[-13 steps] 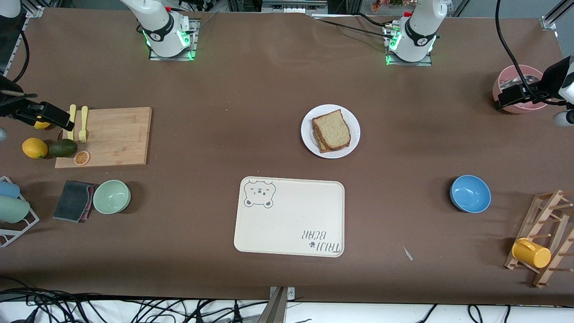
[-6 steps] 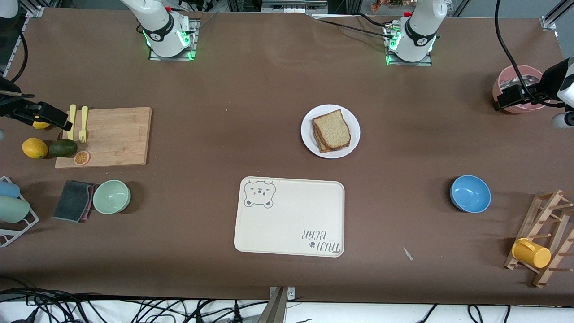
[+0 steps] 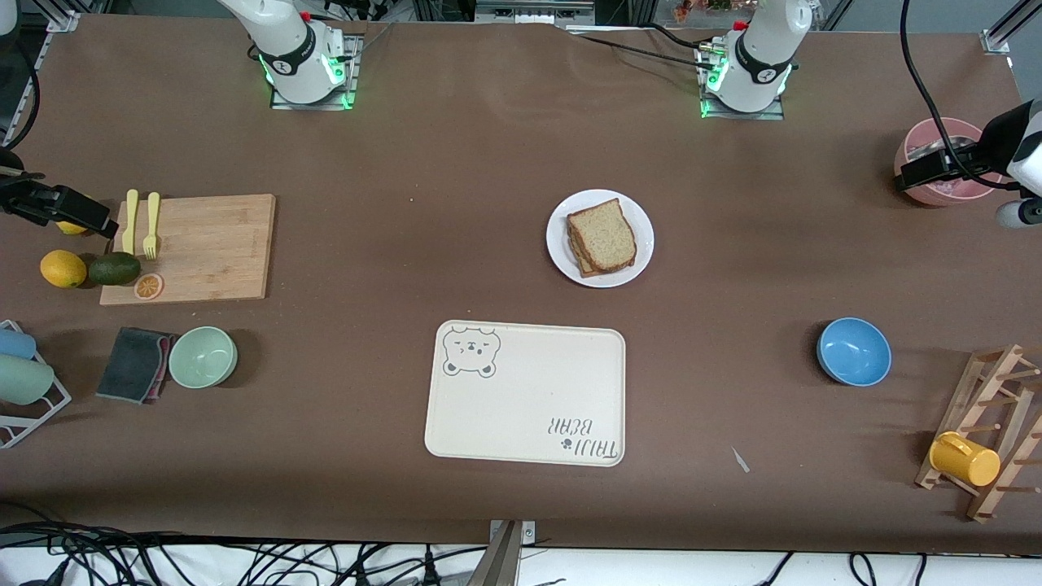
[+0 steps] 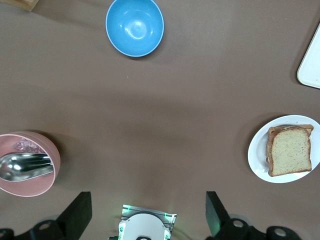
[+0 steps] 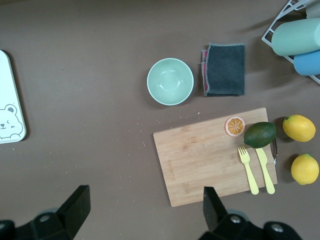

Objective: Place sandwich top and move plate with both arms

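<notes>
**Clock convention.** On the worktop (image 3: 407,163), 12 o'clock pointed to the arm bases, 6 o'clock to the front camera, 3 o'clock to the left arm's end and 9 o'clock to the right arm's end.

**Task items.** The sandwich top (image 3: 602,234) lay flat as the uppermost slice of a stack on the plate (image 3: 562,254), its edges roughly matching the slices below. Judged from this, the placing step was complete. The plate sat near the worktop centre, apart from the bear tray (image 3: 529,407), which lay at 6 o'clock of it. The tray was bare. It was the likely destination, so the move of the plate appeared not yet done.

**Left gripper** (image 4: 146,210). It hung over the pink bowl (image 4: 54,162), far out at 3 o'clock of the plate. The jaws were spread wide and held nothing.

**Right gripper** (image 5: 145,207). It hung over the lemons (image 3: 63,268) at the 9 o'clock end of the cutting board (image 3: 212,248). The jaws were likewise spread wide and empty.

**Rationale.** Both grippers stood well apart from the plate, one at each end. This left open approach paths to the rim at 3 and 9 o'clock, as a two-arm lift of a loaded plate would require.
</notes>
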Robot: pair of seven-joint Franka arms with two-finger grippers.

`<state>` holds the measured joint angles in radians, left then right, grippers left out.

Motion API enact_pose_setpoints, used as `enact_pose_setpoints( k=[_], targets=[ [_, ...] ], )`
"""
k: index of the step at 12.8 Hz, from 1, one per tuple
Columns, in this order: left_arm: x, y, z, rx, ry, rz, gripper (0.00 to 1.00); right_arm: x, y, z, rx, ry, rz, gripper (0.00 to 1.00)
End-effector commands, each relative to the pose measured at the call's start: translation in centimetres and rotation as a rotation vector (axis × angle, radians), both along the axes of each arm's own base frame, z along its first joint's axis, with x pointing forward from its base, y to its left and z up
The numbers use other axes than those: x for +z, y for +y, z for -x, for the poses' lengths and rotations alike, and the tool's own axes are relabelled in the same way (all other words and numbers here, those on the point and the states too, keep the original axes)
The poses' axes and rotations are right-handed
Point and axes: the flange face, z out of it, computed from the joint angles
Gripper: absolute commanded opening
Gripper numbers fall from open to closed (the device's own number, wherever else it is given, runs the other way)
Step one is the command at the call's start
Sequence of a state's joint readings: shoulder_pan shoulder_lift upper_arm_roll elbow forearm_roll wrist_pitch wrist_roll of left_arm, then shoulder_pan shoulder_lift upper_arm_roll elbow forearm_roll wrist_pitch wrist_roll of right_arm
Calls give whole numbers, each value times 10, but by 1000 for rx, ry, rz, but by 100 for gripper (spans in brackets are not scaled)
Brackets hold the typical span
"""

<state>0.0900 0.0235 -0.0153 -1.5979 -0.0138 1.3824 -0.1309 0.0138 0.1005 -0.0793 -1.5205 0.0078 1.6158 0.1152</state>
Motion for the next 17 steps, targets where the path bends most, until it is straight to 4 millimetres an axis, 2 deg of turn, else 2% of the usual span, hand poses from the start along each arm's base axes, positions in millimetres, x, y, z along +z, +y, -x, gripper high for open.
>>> enact_pose_setpoints(
  k=[1,12,15,17],
  targets=[
    [2,1,1,3,-8,24,100,8,5,-1,-2,-12,-16,100],
    [-1,-4,-5,-3,-49,22,100,8,11,-2,16,-15,-18,100],
    [-1,-4,-4,-3,-46,22,100,9,32,-2,37,-16,-22,100],
    [-1,-4,-4,-3,-44,22,100,9,30,-2,31,-18,-18,100]
  ],
)
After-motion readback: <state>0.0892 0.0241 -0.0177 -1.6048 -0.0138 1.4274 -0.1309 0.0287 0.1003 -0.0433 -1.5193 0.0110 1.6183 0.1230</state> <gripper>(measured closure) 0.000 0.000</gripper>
